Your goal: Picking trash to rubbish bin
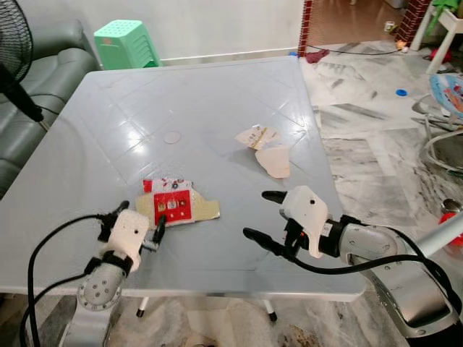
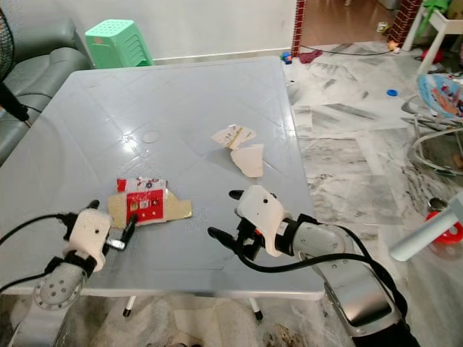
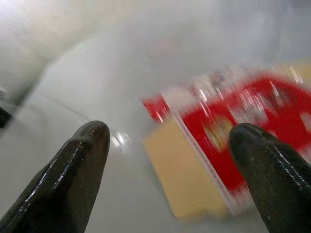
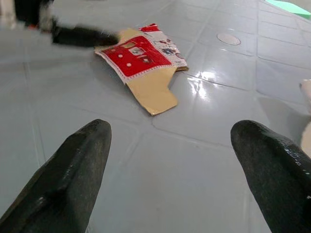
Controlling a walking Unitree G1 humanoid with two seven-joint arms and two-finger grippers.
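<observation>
The flattened red carton (image 1: 175, 204) lies near the front edge of the surface (image 1: 217, 101), toward its left corner: thin printed card, red and white on its face, bare tan on the flaps that stick out at the sides. Our left gripper (image 1: 141, 223) sits just beside its near left edge with the jaws spread, one finger (image 3: 272, 174) over the red face and the other over bare surface; the left wrist view is blurred, so we cannot tell whether a tip touches the card.

To do this well, we judge that one jaw should slide low under a tan flap while the other comes down on top, since the card lies flat and the grey surface is glossy, hard and likely slippery. A push without a pinch would probably just skate the carton away.

Our right gripper (image 1: 262, 215) hovers near the front edge, right of the carton and apart from it, jaws spread wide. Two torn pale paper scraps (image 1: 266, 150) lie toward the right edge, creased and light. Beyond the far left corner stands a green plastic stool (image 1: 127, 42).
</observation>
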